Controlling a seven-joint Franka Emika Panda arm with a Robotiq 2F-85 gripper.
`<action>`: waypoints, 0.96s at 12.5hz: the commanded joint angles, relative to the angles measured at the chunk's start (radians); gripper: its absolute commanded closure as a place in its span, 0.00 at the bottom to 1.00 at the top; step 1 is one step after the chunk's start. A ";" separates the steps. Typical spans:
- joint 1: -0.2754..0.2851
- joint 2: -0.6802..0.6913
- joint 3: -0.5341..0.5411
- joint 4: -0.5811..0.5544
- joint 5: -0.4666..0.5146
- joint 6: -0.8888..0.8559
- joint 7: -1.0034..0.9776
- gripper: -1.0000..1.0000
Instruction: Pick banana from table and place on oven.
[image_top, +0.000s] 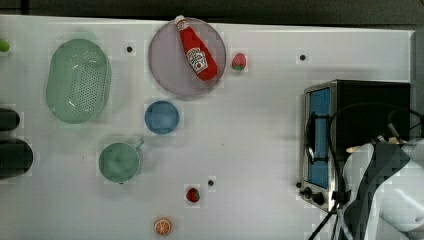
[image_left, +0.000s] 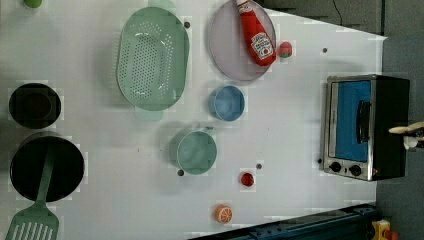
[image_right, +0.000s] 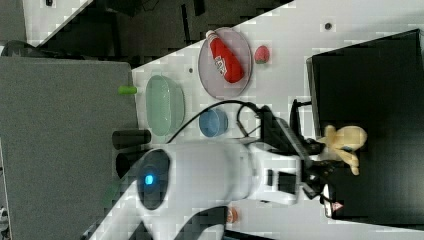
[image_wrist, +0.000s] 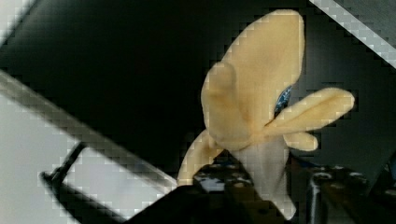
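- I am in the placing step: my jaws (image_right: 327, 150) are clamped on the small pale-yellow toy banana (image_right: 344, 141) with its splayed peel strips, and I have it over the black flat top of the boxy toaster oven (image_right: 370, 90), the one with a silver front frame and blue glass door
- In the right view the banana sits at the near-left part of the oven top, close to its front edge; whether it touches the top or hangs just above it I cannot tell
- In the wrist view the cream flesh end runs down between my jaws while the peel strips fan out beyond them, over the dark oven top
- My jaws are narrowly parted, closed only as far as the banana's width allows
- Next, I judge, I must settle it onto the top, clear of the edge, then let go and lift straight away
- The large white tabletop (image_top: 260, 130) holds the other items, well apart from the oven
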 joint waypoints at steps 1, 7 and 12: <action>0.014 0.030 0.007 0.056 0.011 0.016 -0.077 0.75; 0.015 0.035 0.015 0.056 0.012 0.009 -0.077 0.51; 0.022 0.032 0.027 0.058 0.011 -0.010 -0.078 0.00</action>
